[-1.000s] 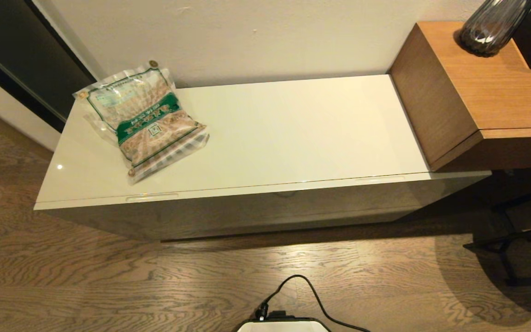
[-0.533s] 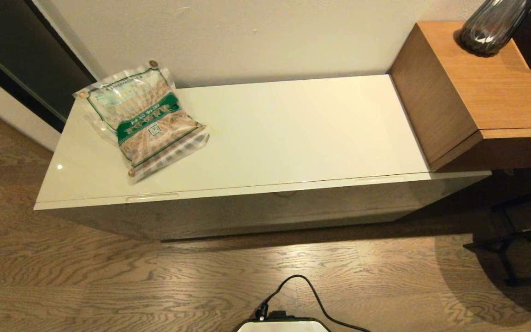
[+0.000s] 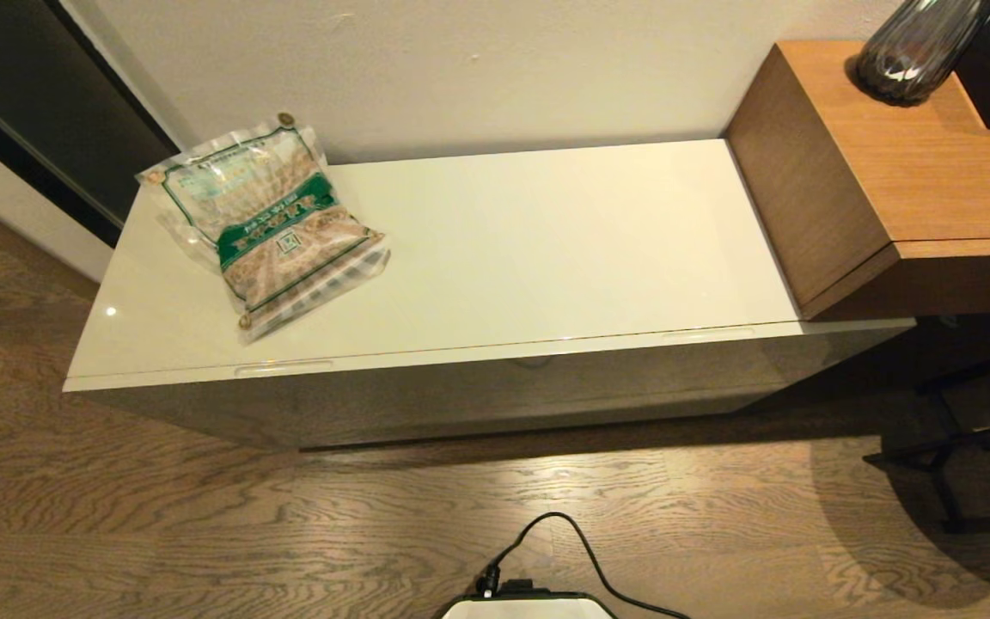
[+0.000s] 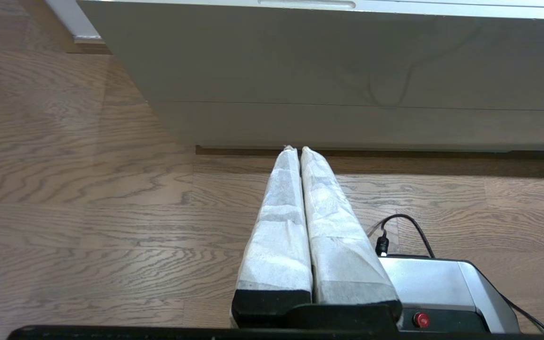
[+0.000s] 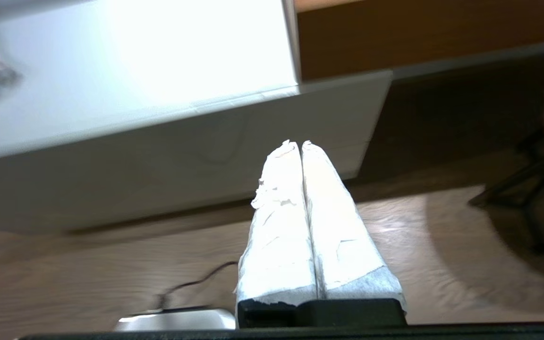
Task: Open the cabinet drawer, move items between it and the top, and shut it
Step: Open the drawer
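The drawer [image 3: 495,378] sits closed under the top [image 3: 546,249] where the soft, slippery food bag [image 3: 267,223] lies; both grippers, left [image 4: 296,150] and right [image 5: 295,142], are closed and empty, and the handle recess [image 3: 283,369] looks the best hold.

Glossy top [image 3: 495,249], clear plastic bag [image 3: 267,219]

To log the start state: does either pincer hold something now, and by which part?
Nothing is held. The left pincer and the right pincer are both shut on nothing, low before the glossy cream-white cabinet drawer.
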Motion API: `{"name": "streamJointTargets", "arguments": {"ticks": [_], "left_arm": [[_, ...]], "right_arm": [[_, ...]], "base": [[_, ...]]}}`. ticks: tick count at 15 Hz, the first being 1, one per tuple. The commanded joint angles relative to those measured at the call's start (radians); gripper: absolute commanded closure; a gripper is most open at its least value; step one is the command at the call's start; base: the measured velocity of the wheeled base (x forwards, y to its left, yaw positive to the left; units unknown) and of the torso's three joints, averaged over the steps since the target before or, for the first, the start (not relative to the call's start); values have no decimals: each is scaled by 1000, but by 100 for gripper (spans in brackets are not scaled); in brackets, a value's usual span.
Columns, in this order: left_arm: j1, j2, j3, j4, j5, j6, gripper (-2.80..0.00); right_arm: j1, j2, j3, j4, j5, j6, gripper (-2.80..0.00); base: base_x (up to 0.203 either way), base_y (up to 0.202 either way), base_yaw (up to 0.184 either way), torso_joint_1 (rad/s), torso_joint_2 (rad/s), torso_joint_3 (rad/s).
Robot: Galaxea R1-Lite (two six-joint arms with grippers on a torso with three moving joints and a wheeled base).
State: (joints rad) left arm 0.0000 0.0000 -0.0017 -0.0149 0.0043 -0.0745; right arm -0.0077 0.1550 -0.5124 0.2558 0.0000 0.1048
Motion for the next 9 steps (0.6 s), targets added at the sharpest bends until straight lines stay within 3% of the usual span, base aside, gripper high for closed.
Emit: {"name": "streamJointTargets", "arguments": {"ticks": [1, 4, 7, 9], "left_arm": [[0, 2, 0, 0, 0, -1, 0], [0, 1, 0, 0, 0, -1, 0], [0, 1, 0, 0, 0, -1, 0], [0, 2, 0, 0, 0, -1, 0]], "right_arm": [[0, 243, -206, 108, 7, 11, 0], [1, 573, -183, 70, 33, -39, 0], [4, 923, -160, -199, 38, -21, 0], [31, 1127, -166, -388, -16, 0, 0]], "base": [[0, 0, 0, 0, 0, 0], [0, 0, 0, 0, 0, 0], [0, 0, 0, 0, 0, 0], [0, 0, 0, 0, 0, 0]]}}
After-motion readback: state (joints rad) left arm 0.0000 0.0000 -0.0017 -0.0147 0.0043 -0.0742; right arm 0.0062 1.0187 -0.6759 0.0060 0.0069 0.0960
